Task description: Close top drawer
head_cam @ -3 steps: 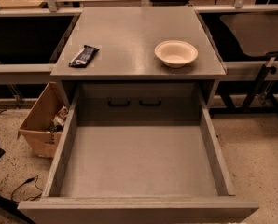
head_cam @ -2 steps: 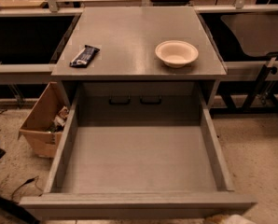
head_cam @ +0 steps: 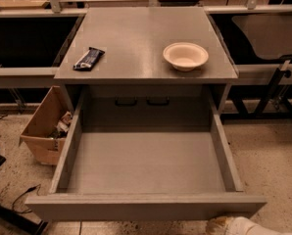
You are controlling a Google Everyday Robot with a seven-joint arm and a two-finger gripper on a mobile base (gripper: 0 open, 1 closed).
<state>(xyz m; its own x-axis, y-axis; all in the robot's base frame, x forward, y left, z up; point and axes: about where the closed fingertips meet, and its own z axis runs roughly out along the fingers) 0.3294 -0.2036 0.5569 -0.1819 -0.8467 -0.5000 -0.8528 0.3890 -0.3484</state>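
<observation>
The top drawer (head_cam: 146, 207) of the grey cabinet is pulled far out toward me. Its grey box interior (head_cam: 146, 163) is empty and its flat front runs across the bottom of the camera view. My gripper (head_cam: 234, 226) shows only as a pale shape at the bottom edge, just below the right part of the drawer front. Most of the gripper is cut off by the frame.
On the cabinet top (head_cam: 136, 43) lie a white bowl (head_cam: 185, 56) and a dark snack bar (head_cam: 88, 58). A cardboard box (head_cam: 45, 126) stands on the floor to the left. Dark table frames and legs stand on both sides. A cable (head_cam: 18, 199) lies at the lower left.
The drawer front has moved a little way back toward the cabinet. My gripper has come into view below the drawer's right front.
</observation>
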